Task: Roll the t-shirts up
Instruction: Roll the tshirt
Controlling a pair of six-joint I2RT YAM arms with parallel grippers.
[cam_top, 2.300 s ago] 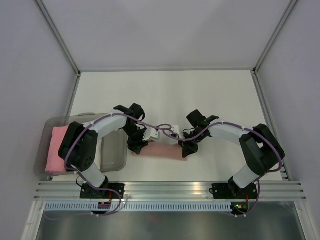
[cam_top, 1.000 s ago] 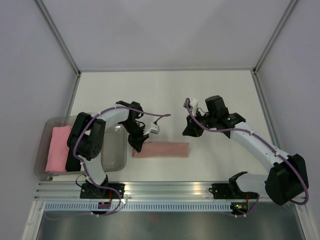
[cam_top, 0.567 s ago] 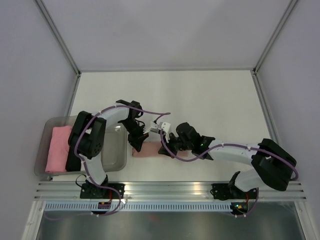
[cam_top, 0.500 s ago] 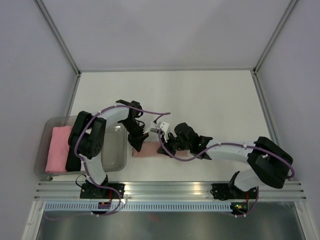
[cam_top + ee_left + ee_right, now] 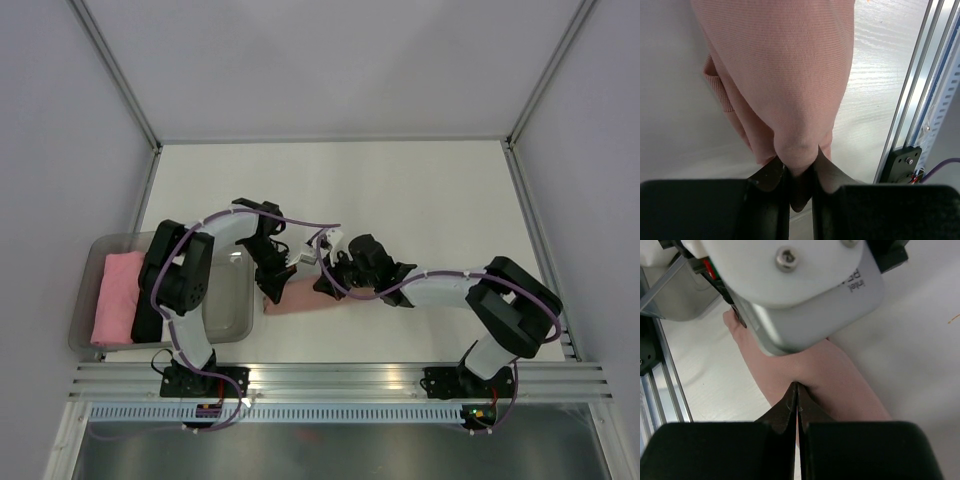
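The shirt (image 5: 305, 297) lies as a narrow folded strip on the table (image 5: 400, 190) near its front edge, just right of the clear bin (image 5: 225, 305), which holds a brighter pink roll (image 5: 117, 297) at its far left side. The left gripper (image 5: 268, 292) is at the strip's left end; its wrist view shows the jaws clamped on a bunched fold of the shirt (image 5: 790, 75), which spreads away from the left gripper (image 5: 801, 182) beside the front rail (image 5: 920, 100). The right gripper (image 5: 325, 283) sits close by, over the strip's middle. Its wrist view shows the right gripper (image 5: 797, 395) with jaws pressed together, tips at the shirt (image 5: 840, 385); whether they pinch cloth cannot be told. The left arm's camera housing (image 5: 800, 295) looms right above
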